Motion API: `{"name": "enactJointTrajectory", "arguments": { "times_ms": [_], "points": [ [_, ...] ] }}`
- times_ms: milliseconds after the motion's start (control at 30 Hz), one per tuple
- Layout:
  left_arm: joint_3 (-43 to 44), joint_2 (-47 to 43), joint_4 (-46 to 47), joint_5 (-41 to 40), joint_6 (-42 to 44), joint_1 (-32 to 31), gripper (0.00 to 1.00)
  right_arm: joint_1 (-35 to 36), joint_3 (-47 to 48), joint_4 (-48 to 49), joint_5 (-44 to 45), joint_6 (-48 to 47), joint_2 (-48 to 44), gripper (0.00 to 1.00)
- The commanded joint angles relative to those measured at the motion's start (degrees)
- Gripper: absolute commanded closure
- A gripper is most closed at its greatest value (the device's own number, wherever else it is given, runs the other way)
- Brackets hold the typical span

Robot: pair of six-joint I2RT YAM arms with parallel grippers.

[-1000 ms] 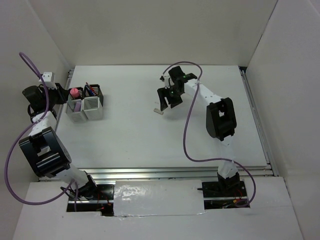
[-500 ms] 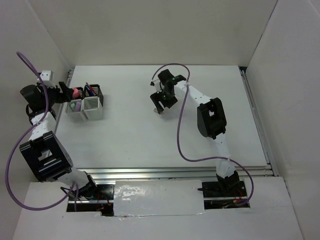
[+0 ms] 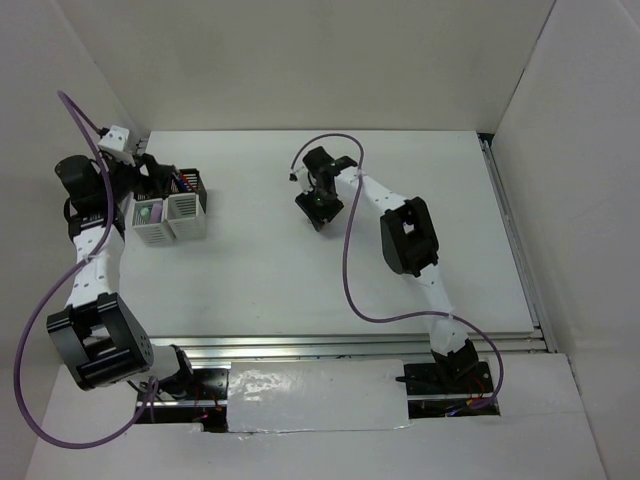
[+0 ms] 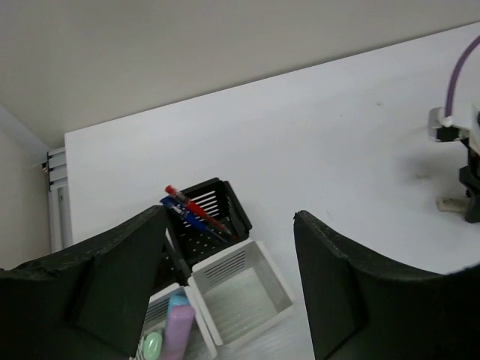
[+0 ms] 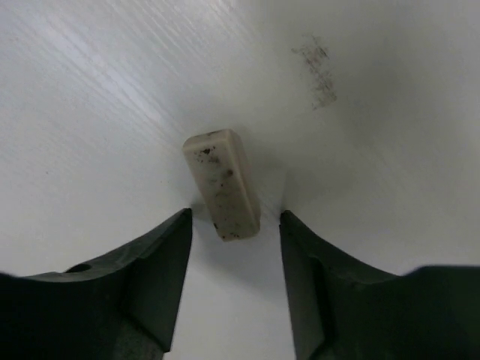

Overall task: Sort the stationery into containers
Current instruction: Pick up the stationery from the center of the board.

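Two claws to report. Found left claw [image 4: 231,240] spread wide, gripping nothing, hanging above cluster of bins [image 3: 170,215] at left of desk [image 3: 300,280]. Noted red pen [image 4: 191,204] and blue pen [image 4: 187,216] standing in black bin [image 4: 225,196], markers [image 4: 178,330] in adjoining white bin [image 4: 161,306]. Found right claw [image 5: 235,225] partly open, straddling beige eraser [image 5: 223,184] lying on desk near its middle. Saw gaps either side of eraser; no grip.

The white bench [image 3: 300,270] carries a tight cluster of containers at its far left: white slotted bins [image 4: 225,262] with a black bin [image 4: 202,238] touching behind them. Well apart, mid-bench, a speckled beige eraser [image 5: 222,183] lies flat, with a dark smudge [image 5: 319,69] near it.
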Motion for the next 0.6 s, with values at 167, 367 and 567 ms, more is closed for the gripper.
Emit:
{"name": "enactJointTrajectory", "arguments": {
  "times_ms": [167,367,567],
  "points": [
    [1.28,-2.90,-1.43,3.36,1.98,-3.91,0.20,2.22,2.09,-1.32,1.49,-3.27,1.96,0.73],
    [0.58,-5.18,-11.24,9.69,10.66,-11.89,0.21,2.40,-1.86,-2.46,-11.05,-2.30,-5.85,1.00],
    [-0.83,-9.40,-29.81,8.39,37.47,-24.12,0.21,2.49,-4.32,-6.24,-28.99,-2.56,-14.91,1.00]
  ]
}}
